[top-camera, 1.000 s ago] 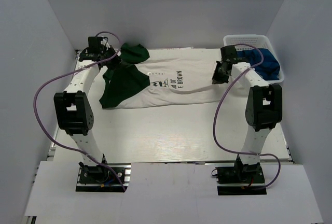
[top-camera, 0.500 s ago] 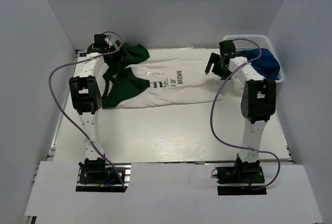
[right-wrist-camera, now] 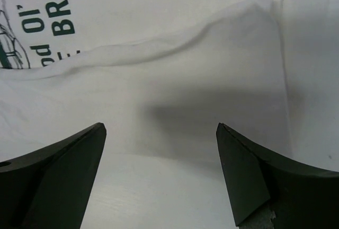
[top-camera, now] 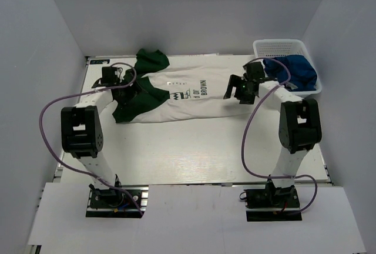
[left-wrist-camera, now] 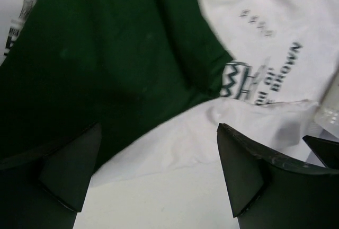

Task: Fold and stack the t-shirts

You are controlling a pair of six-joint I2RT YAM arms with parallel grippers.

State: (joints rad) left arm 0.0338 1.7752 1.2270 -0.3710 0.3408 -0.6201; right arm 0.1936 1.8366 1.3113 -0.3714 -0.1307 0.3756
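Two arms are bolted at the near edge of the bench [top-camera: 194, 154], whose near half is bare white surface. A purple cable [top-camera: 50, 104] loops from each arm.

Beyond the middle of the bench lies the white t-shirt [top-camera: 194, 104], spread flat and lengthwise. Its collar end points toward the left edge and its hem toward the right edge, and the dark "BROWN" print [top-camera: 202, 89] faces up. One dark green sleeve [top-camera: 138, 101] lies flat at the shirt's near-left side. The other green sleeve [top-camera: 153, 60] is bunched by the far edge.

The left gripper [top-camera: 124, 86] is over the flat green sleeve with its jaws wide apart. In the left wrist view, its fingers [left-wrist-camera: 69, 170] frame the boundary of green cloth and white body. Contact with the cloth has not been made.

The right gripper [top-camera: 235, 89] is over the hem end of the shirt, also with its jaws wide apart. In the right wrist view, its fingers [right-wrist-camera: 58, 176] bracket the flat near edge of the white cloth, with a raised fold beyond them.

In the far right corner stands a white mesh basket [top-camera: 279, 45]. The royal blue t-shirt [top-camera: 296, 72] is crumpled inside it.
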